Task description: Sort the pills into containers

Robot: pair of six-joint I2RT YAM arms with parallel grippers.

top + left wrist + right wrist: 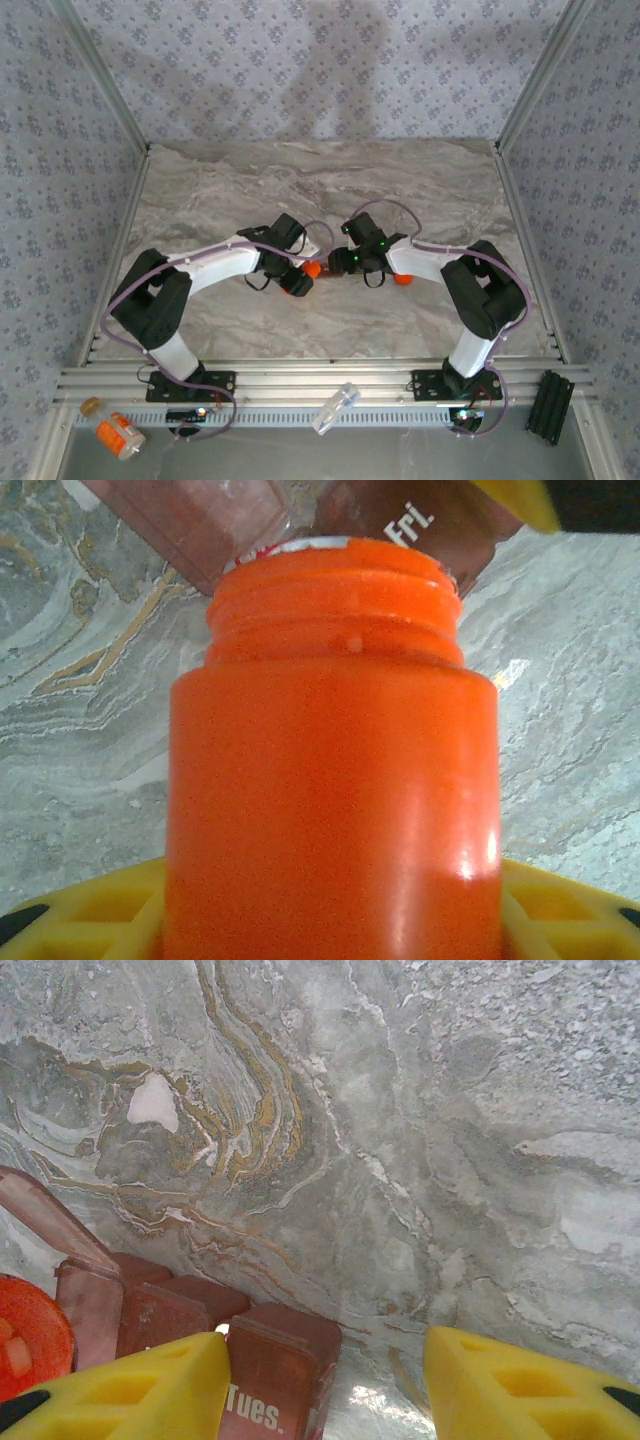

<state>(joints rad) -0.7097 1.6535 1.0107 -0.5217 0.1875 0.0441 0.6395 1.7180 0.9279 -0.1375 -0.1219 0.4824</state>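
The left gripper (300, 279) is clamping an uncapped orange bottle (330, 780) between its yellow pads (100, 908). The bottle is tipped so that its threaded mouth is pointing at the containers (165, 1320), the red-brown weekday box lying at the middle of the table under both wrists. In the left wrist view the mouth is sitting just beside a raised tinted lid (190, 525) and the cell marked Fri.

The right gripper (325, 1365) is standing partly open and gripping nothing. One of its fingers (130, 1390) is lying close against the Tues. cell; whether it is actually bracing the box I cannot tell from this angle.

To pour well, I judge the bottle should be tilting slowly with its mouth low over a single open cell, so pills are dropping one at a time and not scattering along the row. A steadying press from the right finger would be stopping the box from sliding on the smooth top.

The table (420, 190) is showing a glossy grey marble pattern, and papered walls (300, 60) are closing it in on the far side, left and right. On the near ledge a capped orange bottle (120, 435) is lying at the left, a clear tube (336, 408) near the middle and a black block (551, 405) at the right.
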